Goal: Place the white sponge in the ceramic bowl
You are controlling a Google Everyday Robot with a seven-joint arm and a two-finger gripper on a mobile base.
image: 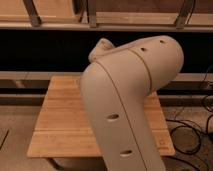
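Observation:
The large beige robot arm (130, 100) fills the middle of the camera view and hides much of the wooden table (57, 117). The gripper is not in view; it is somewhere behind or beyond the arm's elbow. The white sponge and the orange-red ceramic bowl are both hidden or out of view. Only a small rounded part of the arm (101, 47) pokes out at the upper left of the elbow.
The wooden table stands on a pale floor, with its left half visible. Behind it runs a dark shelf recess under a wooden shelf (55, 20). Black cables (192, 135) lie on the floor at the right.

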